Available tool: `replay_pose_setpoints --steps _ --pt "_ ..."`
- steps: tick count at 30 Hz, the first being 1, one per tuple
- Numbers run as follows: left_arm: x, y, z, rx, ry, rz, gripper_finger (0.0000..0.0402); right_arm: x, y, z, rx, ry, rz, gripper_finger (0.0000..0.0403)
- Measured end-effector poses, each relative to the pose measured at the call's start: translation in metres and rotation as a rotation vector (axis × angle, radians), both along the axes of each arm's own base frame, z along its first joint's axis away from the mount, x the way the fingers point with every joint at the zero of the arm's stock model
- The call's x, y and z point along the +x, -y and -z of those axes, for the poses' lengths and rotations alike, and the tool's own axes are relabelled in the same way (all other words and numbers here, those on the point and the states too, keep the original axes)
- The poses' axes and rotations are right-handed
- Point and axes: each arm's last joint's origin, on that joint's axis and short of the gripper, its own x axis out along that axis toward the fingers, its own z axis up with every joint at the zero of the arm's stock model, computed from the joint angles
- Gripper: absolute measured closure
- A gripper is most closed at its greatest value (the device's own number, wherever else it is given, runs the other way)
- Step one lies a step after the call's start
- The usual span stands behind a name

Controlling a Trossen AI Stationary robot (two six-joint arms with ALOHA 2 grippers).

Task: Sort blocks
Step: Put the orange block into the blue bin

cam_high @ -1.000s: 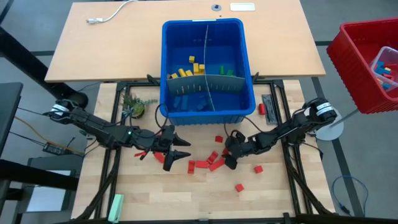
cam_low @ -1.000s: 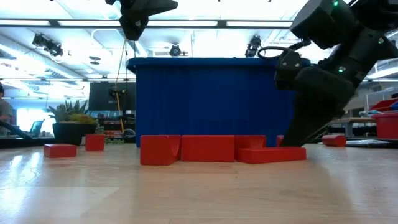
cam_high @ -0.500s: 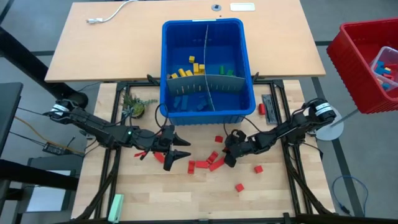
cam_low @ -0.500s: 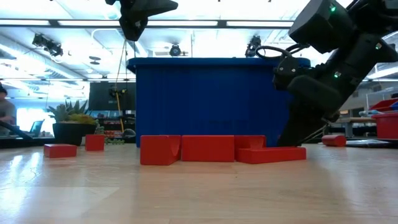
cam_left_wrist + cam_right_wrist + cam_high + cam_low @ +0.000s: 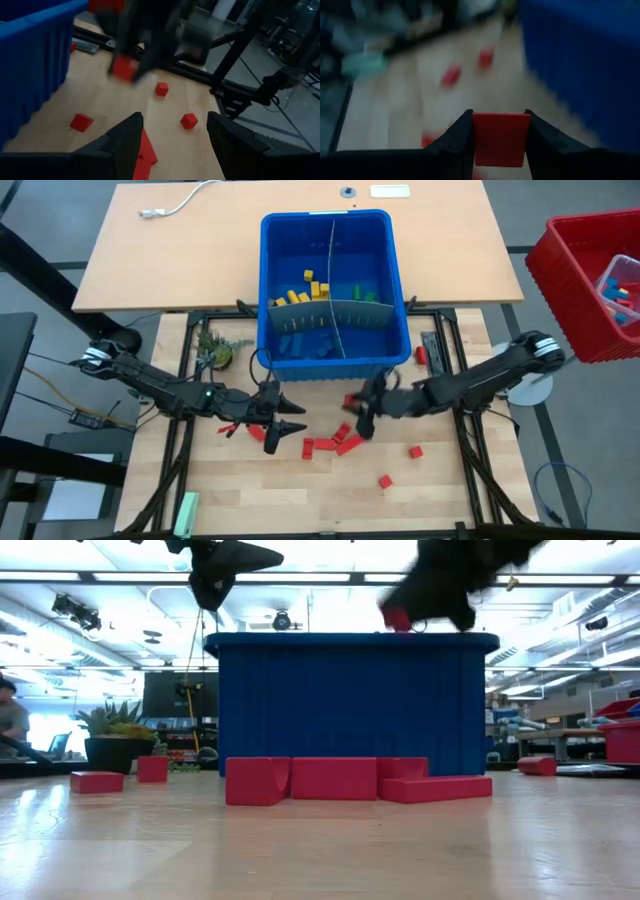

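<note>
From above, small red blocks (image 5: 330,443) lie scattered on the table (image 5: 300,490) in front of the blue bin (image 5: 334,360); the right hand (image 5: 362,412) hangs over them, the left hand (image 5: 288,420) waits beside them, fingers apart.

At table height, the right hand (image 5: 440,590) carries a red block (image 5: 397,617) near the bin's rim.

In the right wrist view, the fingers (image 5: 457,142) clamp a flat red block (image 5: 500,139) between them.

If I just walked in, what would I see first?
You'd first spot the big blue bin at the middle of the table, with yellow, green and blue blocks inside. Next, the right end effector in front of it, lifted up and pinching a red block. More red blocks lie scattered on the wooden table below.
</note>
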Motion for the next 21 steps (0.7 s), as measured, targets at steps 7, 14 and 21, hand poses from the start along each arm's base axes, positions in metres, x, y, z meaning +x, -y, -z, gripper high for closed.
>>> replay_pose_setpoints --steps 7,14,21 --pt "0.000 0.000 0.000 -0.001 0.001 -0.017 0.0169 -0.029 0.043 -0.084 -0.215 0.209 0.337 0.0283" --pt "0.000 -0.001 0.000 0.000 0.002 -0.027 0.0169 -0.031 0.099 -0.081 -0.211 0.192 0.584 0.0264" --pt "0.000 0.000 0.000 -0.028 -0.002 -0.018 0.0169 -0.033 0.115 -0.080 -0.196 0.180 0.584 0.0164"
